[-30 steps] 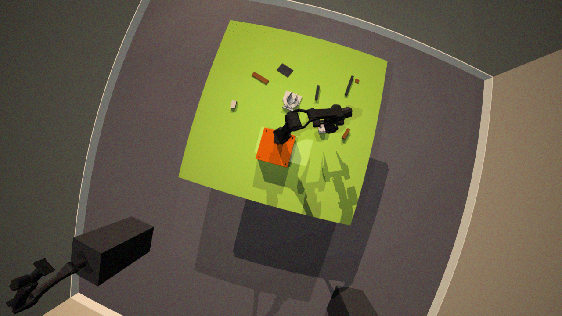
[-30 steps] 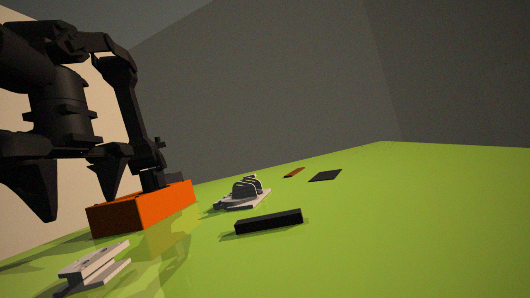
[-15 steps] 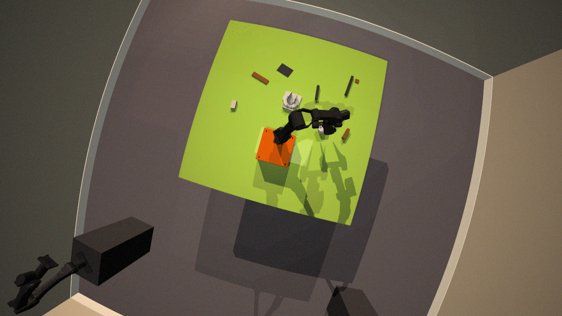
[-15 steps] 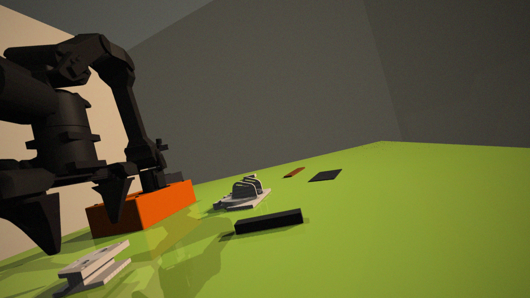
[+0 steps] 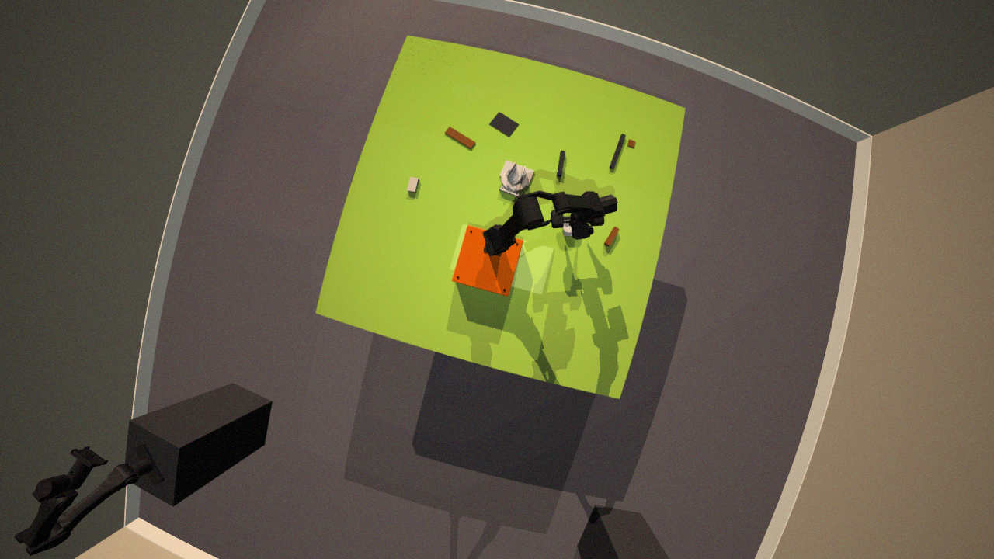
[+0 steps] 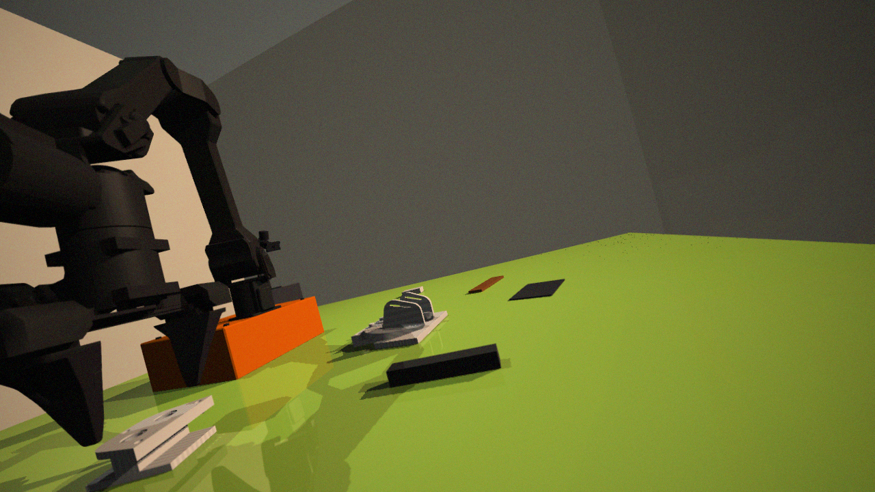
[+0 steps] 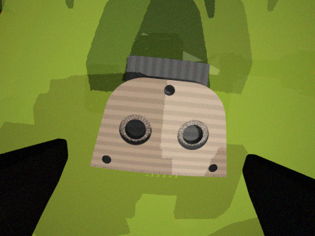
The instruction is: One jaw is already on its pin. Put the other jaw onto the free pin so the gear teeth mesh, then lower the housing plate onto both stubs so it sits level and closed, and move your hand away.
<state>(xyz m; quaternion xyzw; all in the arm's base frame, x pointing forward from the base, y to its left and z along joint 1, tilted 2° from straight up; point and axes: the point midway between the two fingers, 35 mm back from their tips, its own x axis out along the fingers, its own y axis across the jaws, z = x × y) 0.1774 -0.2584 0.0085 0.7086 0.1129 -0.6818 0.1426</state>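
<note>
The gripper (image 5: 568, 233) (image 6: 142, 413) (image 7: 157, 158) is spread to nearly its full width and has hold of nothing. Its fingers stand either side of the plate (image 5: 567, 230) (image 6: 152, 428) (image 7: 164, 108), which sits on the mat, to the right of the orange box (image 5: 479, 267) (image 6: 275, 336) in the top view. The jaw unit (image 5: 516, 179) (image 6: 400, 333) stands just above the box in that view; whether its teeth mesh, I can't tell.

The step looks like gripping the plate. Best to centre first: the wrist view shows the right-hand gap tighter, and the tips near the plate's straight edge, so a small shift toward its rounded end should give a fuller bite. Square the fingers to the sides, go down straight and close gently. A tip landing on the rim could tilt it.
</note>
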